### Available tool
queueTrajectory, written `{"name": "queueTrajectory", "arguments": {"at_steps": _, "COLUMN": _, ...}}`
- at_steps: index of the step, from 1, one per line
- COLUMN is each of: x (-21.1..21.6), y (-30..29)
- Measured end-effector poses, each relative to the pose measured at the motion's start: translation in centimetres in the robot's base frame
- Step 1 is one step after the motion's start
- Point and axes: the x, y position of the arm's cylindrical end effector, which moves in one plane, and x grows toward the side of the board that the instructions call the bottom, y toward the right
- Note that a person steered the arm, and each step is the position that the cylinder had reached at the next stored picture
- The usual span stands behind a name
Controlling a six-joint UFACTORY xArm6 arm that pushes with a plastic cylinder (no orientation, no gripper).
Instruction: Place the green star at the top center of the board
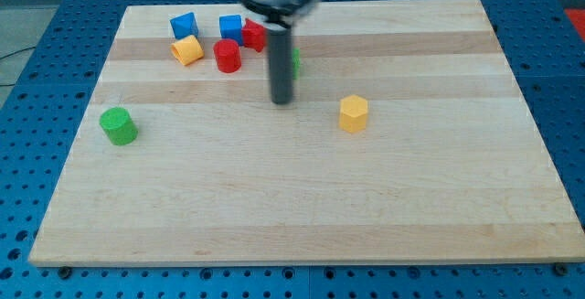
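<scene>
The green star [294,60] shows only as a sliver of green behind the right side of my rod, in the upper middle of the wooden board [302,208]. My tip [282,101] rests on the board just below the star, close to it; whether it touches is hidden by the rod. A red block [255,35] sits just left of the rod, partly hidden by it.
A blue block [184,25], a blue block [230,28], a yellow block [186,50] and a red cylinder [227,56] cluster at the upper left. A green cylinder [118,125] stands at the left. A yellow hexagonal block [354,113] sits right of my tip.
</scene>
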Motion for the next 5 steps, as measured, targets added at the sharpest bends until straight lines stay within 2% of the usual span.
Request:
{"name": "queueTrajectory", "arguments": {"at_steps": 2, "x": -4.8, "y": 5.2}}
{"name": "queueTrajectory", "arguments": {"at_steps": 3, "x": -13.7, "y": 3.0}}
{"name": "queueTrajectory", "arguments": {"at_steps": 4, "x": -17.5, "y": 1.3}}
{"name": "queueTrajectory", "arguments": {"at_steps": 5, "x": -14.7, "y": 4.3}}
